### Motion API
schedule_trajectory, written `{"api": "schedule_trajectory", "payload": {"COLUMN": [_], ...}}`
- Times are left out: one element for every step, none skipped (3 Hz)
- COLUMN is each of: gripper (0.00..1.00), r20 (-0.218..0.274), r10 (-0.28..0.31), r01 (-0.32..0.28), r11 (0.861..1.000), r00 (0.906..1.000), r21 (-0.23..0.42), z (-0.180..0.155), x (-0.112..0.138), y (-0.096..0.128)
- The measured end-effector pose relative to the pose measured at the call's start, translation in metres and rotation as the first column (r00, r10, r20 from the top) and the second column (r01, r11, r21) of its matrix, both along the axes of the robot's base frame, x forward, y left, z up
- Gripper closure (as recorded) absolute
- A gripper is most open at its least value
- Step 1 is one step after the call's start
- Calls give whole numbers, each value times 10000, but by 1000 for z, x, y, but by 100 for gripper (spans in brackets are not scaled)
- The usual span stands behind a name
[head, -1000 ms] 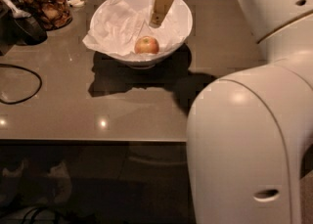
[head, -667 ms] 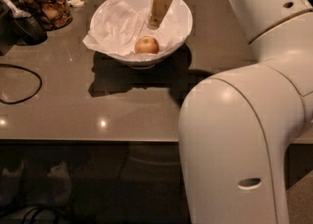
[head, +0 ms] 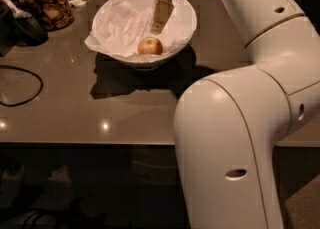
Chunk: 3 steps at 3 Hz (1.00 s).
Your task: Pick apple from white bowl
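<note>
Apple [head: 150, 46]: lies on crumpled paper [head: 116, 22] in the white bowl [head: 190, 14], near its front; not yet lifted.
End effector [head: 158, 24]: inside the bowl, just above the apple, apart from it; opening I cannot tell; apple not held.
Left to do: descent, grasp, lift, by my judgement.
Nearby: snack jar [head: 46, 3] and cable [head: 22, 87] on desk [head: 125, 120], well apart.
Obstruction: bowl wall, paper folds.

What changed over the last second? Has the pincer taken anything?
The pincer dipped slightly inside the large white paper-lined bowl, now just above the small reddish-orange apple; the white arm's elbow swung left. Nothing grasped. Apple, bowl and glass snack jar stayed put.
</note>
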<state>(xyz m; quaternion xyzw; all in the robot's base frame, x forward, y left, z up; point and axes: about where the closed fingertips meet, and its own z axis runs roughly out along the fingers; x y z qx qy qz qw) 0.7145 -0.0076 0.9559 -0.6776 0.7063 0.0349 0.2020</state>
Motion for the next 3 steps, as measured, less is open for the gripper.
{"api": "schedule_trajectory", "payload": {"gripper": [38,36,35], "r20": [-332,-631,-901], "r10": [-27,-7,31], "r01": [28,13,-16], "r11": [10000,9999,9998], "r00": [9994,9980,9959], "r21": [50,104,176], "z": [-16,-29,-39], "x": [2,2,0], "y": [1,2,2]}}
